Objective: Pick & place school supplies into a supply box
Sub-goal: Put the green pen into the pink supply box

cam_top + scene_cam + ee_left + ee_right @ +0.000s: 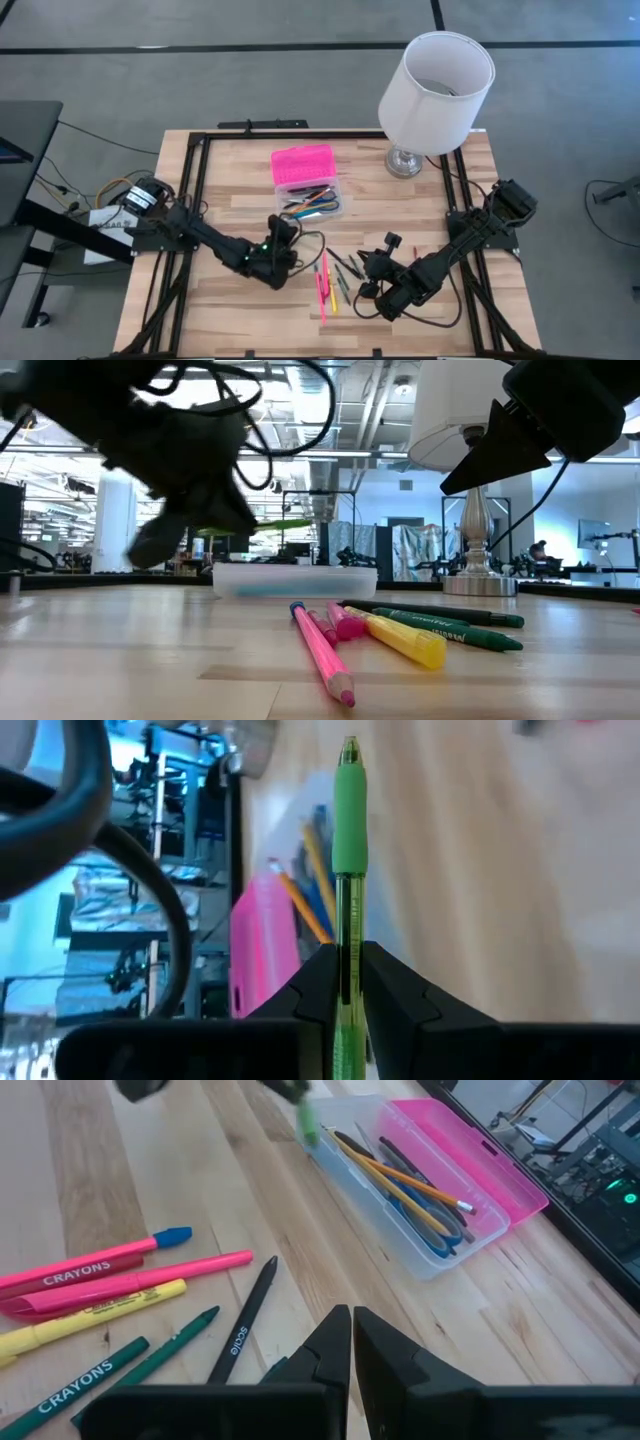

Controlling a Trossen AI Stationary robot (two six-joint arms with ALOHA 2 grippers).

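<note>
The supply box (pixel 312 200) lies open at the table's middle, several pencils in its clear base and its pink lid (pixel 302 163) folded back toward the far edge. My left gripper (pixel 281 236) hovers just near-left of the box, shut on a green pen (pixel 348 850) whose tip (pixel 308 1120) reaches the box's near end. More school supplies (pixel 330 278), pink, yellow, green and black, lie loose on the wood. Just right of them my right gripper (pixel 352 1325) hangs shut, with nothing between its fingers. My left gripper pinches the green pen's clear barrel (pixel 346 935) between its two fingers, just behind the green rubber sleeve. The pen runs along the fingers and sticks out past them toward the box. It is lifted clear of the table, roughly level (pixel 265 525) above the box's rim.
A white lamp (pixel 435 85) stands at the table's far right, its base (pixel 405 162) close to the box. Black rails (pixel 195 180) frame the table on the left, right and far sides. Loose cables (pixel 310 240) trail from both arms over the wood.
</note>
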